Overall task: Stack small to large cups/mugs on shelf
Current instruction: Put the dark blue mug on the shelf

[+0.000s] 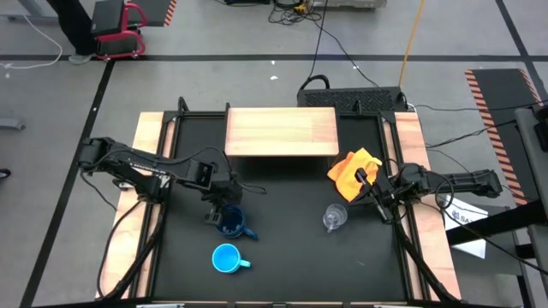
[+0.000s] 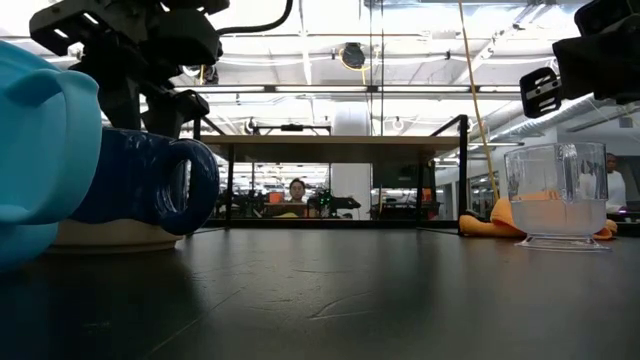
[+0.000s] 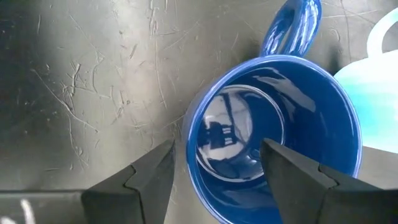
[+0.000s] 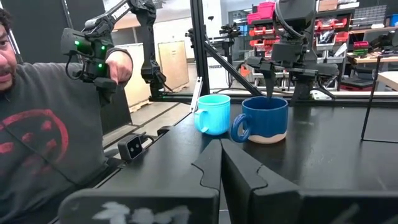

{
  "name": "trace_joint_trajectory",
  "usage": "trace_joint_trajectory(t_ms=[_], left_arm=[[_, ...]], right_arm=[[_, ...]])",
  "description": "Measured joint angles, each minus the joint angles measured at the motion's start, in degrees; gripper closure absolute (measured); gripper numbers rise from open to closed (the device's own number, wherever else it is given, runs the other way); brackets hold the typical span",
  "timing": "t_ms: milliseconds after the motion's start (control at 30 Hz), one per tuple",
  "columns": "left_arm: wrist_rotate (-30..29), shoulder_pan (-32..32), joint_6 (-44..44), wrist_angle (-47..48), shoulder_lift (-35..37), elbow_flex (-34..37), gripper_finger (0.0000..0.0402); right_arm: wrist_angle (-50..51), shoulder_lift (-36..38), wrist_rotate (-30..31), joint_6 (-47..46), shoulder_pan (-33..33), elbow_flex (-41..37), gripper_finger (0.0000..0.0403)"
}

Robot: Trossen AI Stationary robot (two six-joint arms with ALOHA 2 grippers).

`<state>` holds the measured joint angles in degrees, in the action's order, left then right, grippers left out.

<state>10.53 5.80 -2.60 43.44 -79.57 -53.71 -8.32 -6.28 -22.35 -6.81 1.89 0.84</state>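
Left pincer [image 3: 214,177] spread wide astride the rim of the navy mug [image 3: 273,137], one finger inside, one outside, not yet closed. Glazed ceramic: probably rigid, weighty, slick; pinch the wall. Right pincer [image 1: 374,190] shut, empty, beside the glass cup [image 1: 334,218].

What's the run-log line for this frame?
left gripper: open, straddling navy mug rim | right gripper: shut, idle by orange cloth | shelf: no cups
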Motion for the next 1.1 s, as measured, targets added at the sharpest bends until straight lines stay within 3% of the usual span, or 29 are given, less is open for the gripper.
trace_joint_trajectory(t_ms=[700,833,1033,1100], left_arm=[[1.5,-0.3,-2.8,-2.1,-0.1,4.0,0.0171],[1.4,-0.8,-3.1,-2.1,-0.1,4.0,0.0225],[1.4,-1.4,-6.8,-2.6,-0.1,4.0,0.0376],[1.1,-1.3,-6.7,-1.8,0.1,4.0,0.0381]], right_arm=[[0.0,0.0,0.0,0.0,0.0,0.0,0.0403],[0.0,0.0,0.0,0.0,0.0,0.0,0.0403],[0.0,0.0,0.0,0.0,0.0,0.0,0.0403],[0.0,0.0,0.0,0.0,0.0,0.0,0.0403]])
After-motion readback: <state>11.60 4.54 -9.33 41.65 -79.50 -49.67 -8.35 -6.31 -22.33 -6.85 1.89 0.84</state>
